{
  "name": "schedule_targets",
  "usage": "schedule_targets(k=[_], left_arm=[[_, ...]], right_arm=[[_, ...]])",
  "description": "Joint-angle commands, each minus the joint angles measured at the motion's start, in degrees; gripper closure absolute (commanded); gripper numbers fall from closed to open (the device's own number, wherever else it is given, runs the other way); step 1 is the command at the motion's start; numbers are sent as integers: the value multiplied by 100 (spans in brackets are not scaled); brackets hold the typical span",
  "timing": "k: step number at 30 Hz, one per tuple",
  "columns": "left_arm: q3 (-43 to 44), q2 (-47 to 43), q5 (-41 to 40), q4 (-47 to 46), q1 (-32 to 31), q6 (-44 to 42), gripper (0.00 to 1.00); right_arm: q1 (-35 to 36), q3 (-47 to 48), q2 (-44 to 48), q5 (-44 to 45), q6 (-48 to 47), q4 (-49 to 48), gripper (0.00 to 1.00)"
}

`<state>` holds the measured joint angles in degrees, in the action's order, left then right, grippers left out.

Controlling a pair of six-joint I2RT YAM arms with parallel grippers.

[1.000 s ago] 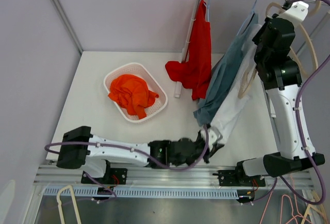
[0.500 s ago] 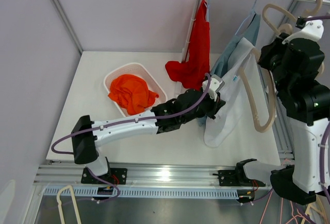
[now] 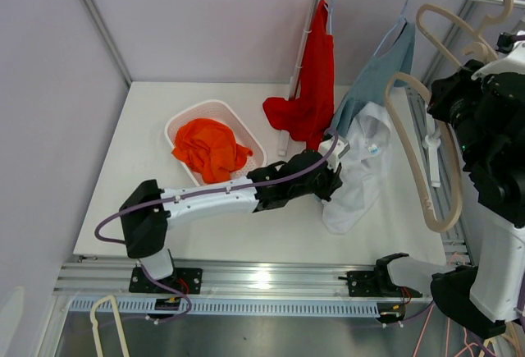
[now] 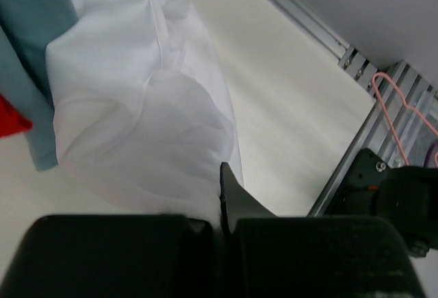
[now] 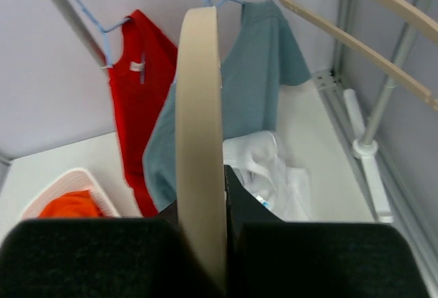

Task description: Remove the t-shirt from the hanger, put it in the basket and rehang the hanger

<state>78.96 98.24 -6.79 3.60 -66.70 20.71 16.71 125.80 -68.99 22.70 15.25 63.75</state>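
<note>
One white t-shirt (image 3: 354,189) off its hanger (image 5: 200,140)
We see the left claw (image 4: 224,205) pinching it over the counter (image 3: 164,209), four o'clock from one basket (image 3: 182,119); right claw (image 5: 202,199) clamps the hanger (two more at twelve: red top (image 3: 321,78), blue top (image 3: 373,86)).

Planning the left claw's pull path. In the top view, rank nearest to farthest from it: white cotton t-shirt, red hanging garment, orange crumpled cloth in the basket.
From the left claw:
1. White cotton t-shirt, touching it, just right.
2. Red hanging garment, behind it.
3. Orange crumpled cloth, far left, in the white basket.
</note>
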Motion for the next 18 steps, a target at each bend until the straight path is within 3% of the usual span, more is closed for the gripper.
schedule_targets(k=[1,6,10,13,18], left_arm=[[-144,-707,160,-123,-71,162,99],[84,-1473,81,457,-274,-146,99],[689,-2000,-15,1037,-213,-392,99],[1104,-2300,-130,1345,164,-533,99],[1833,-2239,581,1785,1623,-216,99]], right_arm=[[8,-415,87,576,-460,-747,100],[8,-652,17,1341,-873,-1249,100],[-1,-1267,44,1360,-1233,-2319,100],[-114,-1496,-114,1317,-1654,-2901,100],[-651,-1418,-492,439,-1683,-3403,100]])
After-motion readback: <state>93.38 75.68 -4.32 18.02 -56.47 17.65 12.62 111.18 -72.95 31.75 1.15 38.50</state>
